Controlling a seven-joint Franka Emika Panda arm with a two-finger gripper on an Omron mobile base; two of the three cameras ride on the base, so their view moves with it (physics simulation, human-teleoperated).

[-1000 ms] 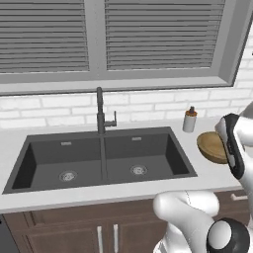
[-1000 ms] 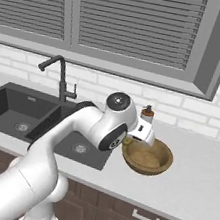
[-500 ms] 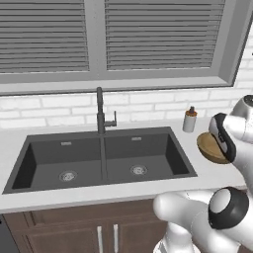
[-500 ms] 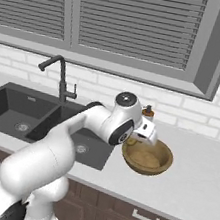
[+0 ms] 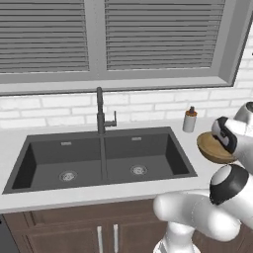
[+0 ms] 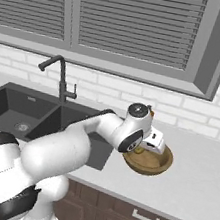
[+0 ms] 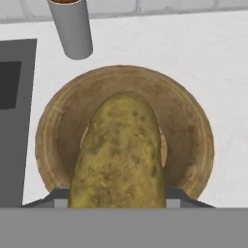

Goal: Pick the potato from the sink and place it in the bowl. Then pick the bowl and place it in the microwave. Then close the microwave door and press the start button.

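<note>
My gripper is shut on the potato, a yellowish-brown lump that hangs right over the middle of the wooden bowl. The bowl rests on the counter to the right of the sink. In the right base view the gripper is over the middle and far part of the bowl. In the left base view the gripper covers part of the bowl. The dark double sink holds nothing I can see. The microwave and its door are out of view.
A dark arched faucet rises behind the sink. A small grey soap dispenser stands by the wall just behind the bowl, and also in the hand view as the dispenser. Bare counter stretches to the bowl's right.
The hand with the potato has crept a little farther over the bowl. The bowl has stayed put.
</note>
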